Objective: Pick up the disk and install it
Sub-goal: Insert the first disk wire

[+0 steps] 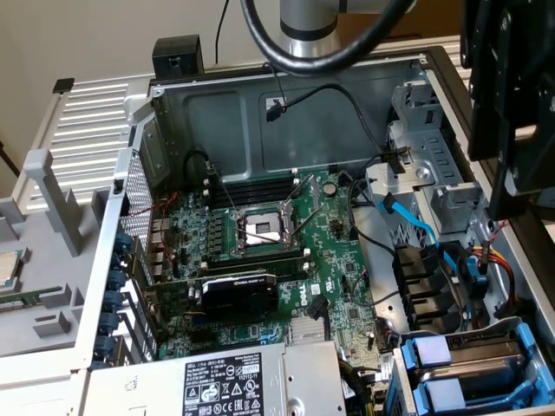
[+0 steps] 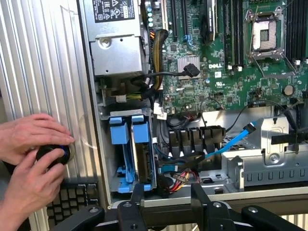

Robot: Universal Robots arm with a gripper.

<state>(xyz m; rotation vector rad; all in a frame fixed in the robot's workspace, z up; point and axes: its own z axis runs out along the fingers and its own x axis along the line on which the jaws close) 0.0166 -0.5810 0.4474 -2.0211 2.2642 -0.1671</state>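
My gripper (image 2: 168, 192) hangs over the case's near edge, right by the drive bay (image 2: 129, 149). Its two black fingers (image 2: 137, 195) stand apart with nothing between them, so it is open. In the bay, two slots have bright blue tabs. A flat slab stands on edge between blue rails in one slot, and it looks like the disk (image 2: 143, 166); its label is hidden. In the exterior view the same blue-railed bay (image 1: 473, 368) sits at the case's lower right corner. The gripper's dark body (image 1: 507, 130) hangs above it at the exterior view's right.
The open case holds a green motherboard (image 1: 260, 260) with an empty processor socket (image 1: 260, 230). There is also a grey power supply (image 2: 118, 43), a blue data cable (image 2: 231, 144) and black cables. A person's hands (image 2: 26, 154) rest on a black knob (image 2: 54, 153) beside a keyboard (image 2: 72, 199).
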